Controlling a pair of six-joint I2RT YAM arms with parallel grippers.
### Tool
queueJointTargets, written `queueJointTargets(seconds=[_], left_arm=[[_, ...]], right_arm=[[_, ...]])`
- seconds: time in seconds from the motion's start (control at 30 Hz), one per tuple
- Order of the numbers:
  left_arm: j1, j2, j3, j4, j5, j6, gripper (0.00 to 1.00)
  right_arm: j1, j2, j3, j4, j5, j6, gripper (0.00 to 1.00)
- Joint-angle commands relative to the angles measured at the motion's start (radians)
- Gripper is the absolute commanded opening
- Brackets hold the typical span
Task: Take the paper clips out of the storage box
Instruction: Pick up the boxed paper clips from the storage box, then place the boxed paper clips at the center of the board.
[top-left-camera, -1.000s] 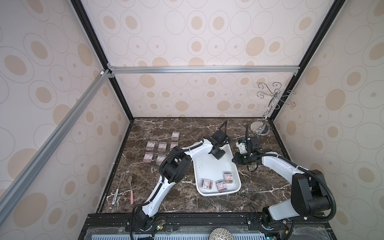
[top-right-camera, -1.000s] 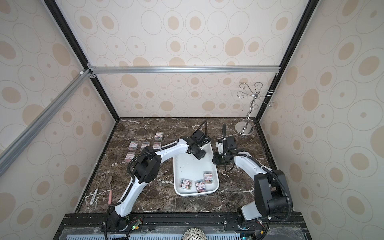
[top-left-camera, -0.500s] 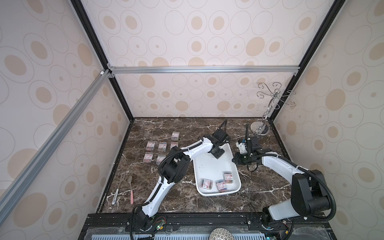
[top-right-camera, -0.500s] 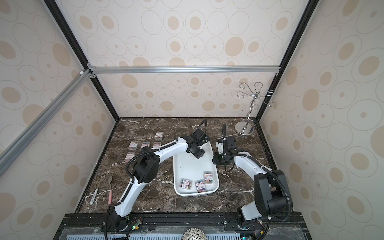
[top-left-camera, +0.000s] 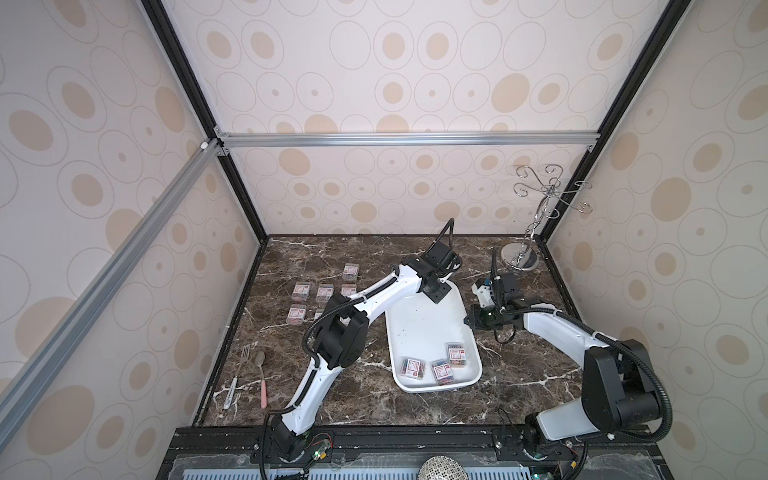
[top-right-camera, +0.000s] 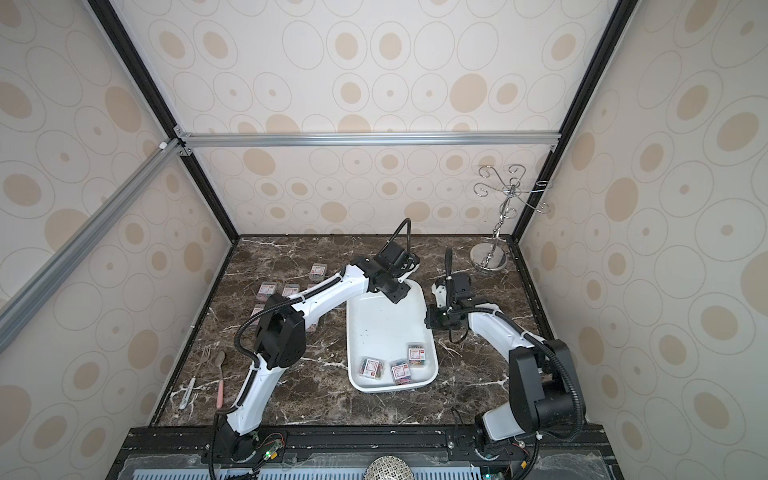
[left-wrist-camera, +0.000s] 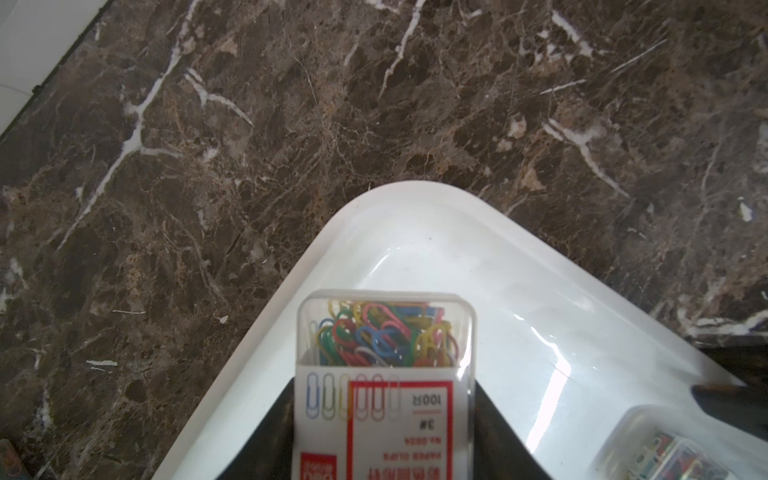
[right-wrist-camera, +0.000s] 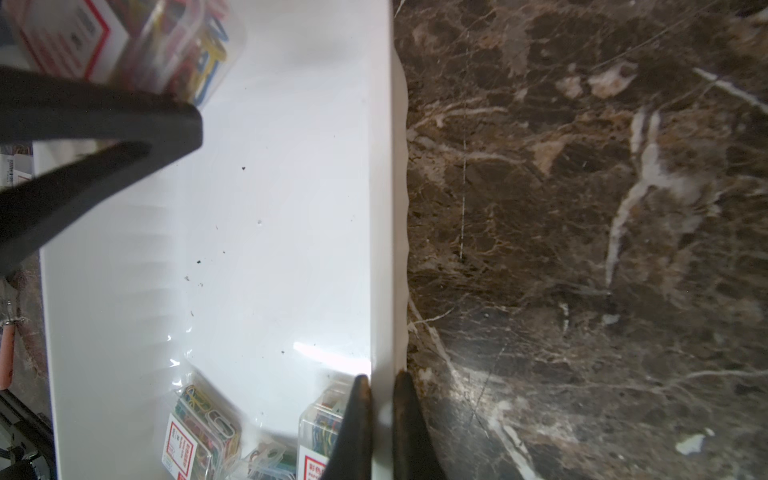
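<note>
1. As both top views agree, we log them together. The storage box (top-left-camera: 419, 332) holds three paper clip boxes (top-left-camera: 441, 372) at its near end. Several further paper clip boxes (top-right-camera: 268, 290) sit on the marble table (top-left-camera: 374, 253) off its long side, on the left arm's side. The left gripper (top-left-camera: 436, 296) hangs over its far end, and the right gripper (top-left-camera: 472, 322) meets its other long rim.
2. Left wrist view: the left gripper (left-wrist-camera: 384, 440) is clenched on one clip box (left-wrist-camera: 384, 332) by two opposite side walls, over the storage box's (left-wrist-camera: 519, 270) far corner. We cannot tell whether it is lifted or touching.
3. Right wrist view: the right gripper (right-wrist-camera: 382, 415) pinches the storage box (right-wrist-camera: 291, 208) rim, one finger inside and one outside. We read this as steadying it.
4. Handling, our estimate: light, rigid, slick clear plastic with loose contents. We would grip the opposite walls squarely with moderate force, since the lid may pop.
</note>
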Motion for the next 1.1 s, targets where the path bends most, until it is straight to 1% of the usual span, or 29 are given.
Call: queueJointTargets(seconds=[0.0, 0.53, 1.07], left_arm=[[0.028, -0.039, 0.048, -0.032, -0.003, 0.001, 0.52], [0.134, -0.089, 0.023, -0.034, -0.007, -0.024, 0.49], [0.311, -0.150, -0.115, 0.044, -0.030, -0.032, 0.50]], right_arm=[[0.007, 0.004, -0.016, -0.047, 0.018, -0.027, 0.07], [0.007, 0.027, 0.001, -0.049, 0.018, -0.034, 0.08], [0.007, 0.031, 0.004, -0.053, 0.015, -0.032, 0.07]])
